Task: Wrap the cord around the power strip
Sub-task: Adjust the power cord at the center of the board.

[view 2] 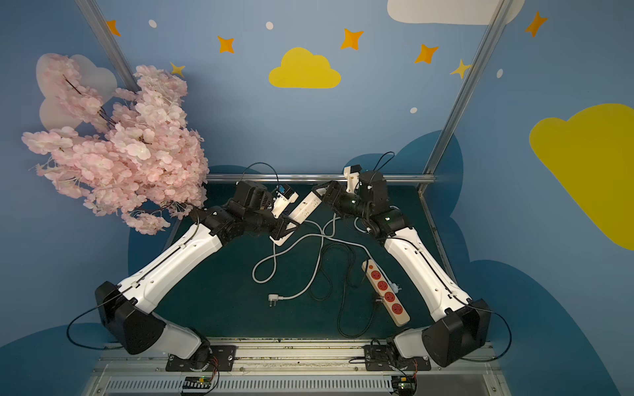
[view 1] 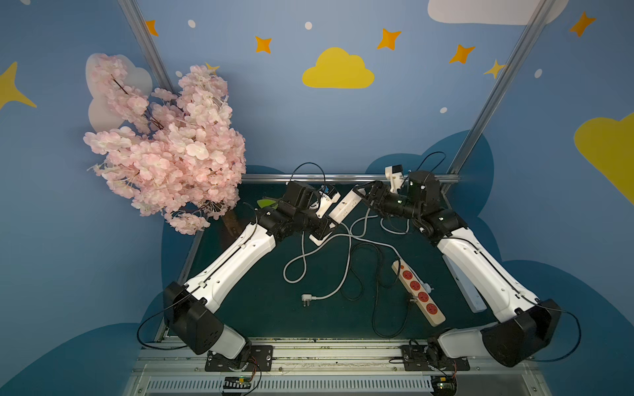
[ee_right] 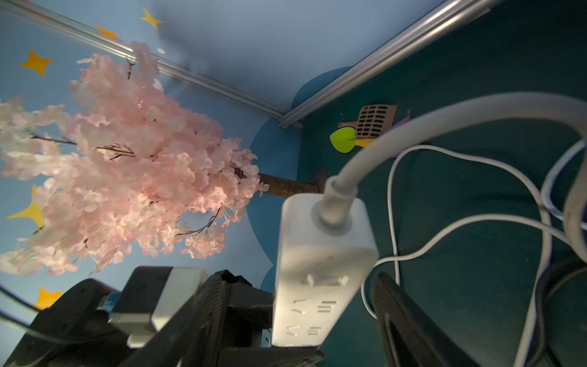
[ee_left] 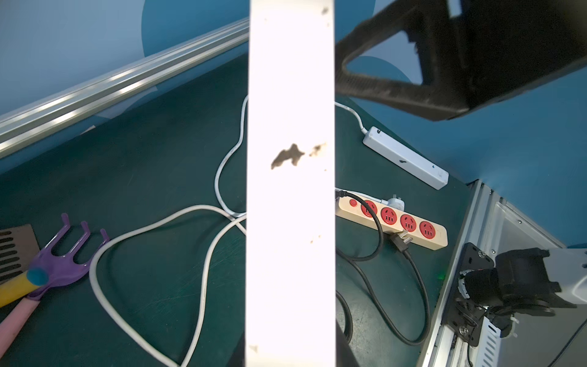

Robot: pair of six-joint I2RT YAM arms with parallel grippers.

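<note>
Left gripper (view 1: 327,224): you have it clamped on the white power strip (view 1: 344,205), near end.
Right gripper (view 1: 359,194): spread wide, straddling strip's far end.
Cord (view 1: 349,260): trailing loose below strip.

White cord (view 1: 349,257) loops across centre, red-socket strip (view 1: 419,293) right, bare mat (view 1: 247,308) front-left.

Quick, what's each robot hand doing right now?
Left gripper: closed, holding the white power strip.
Right gripper: open, fingers either side of that strip.
</note>
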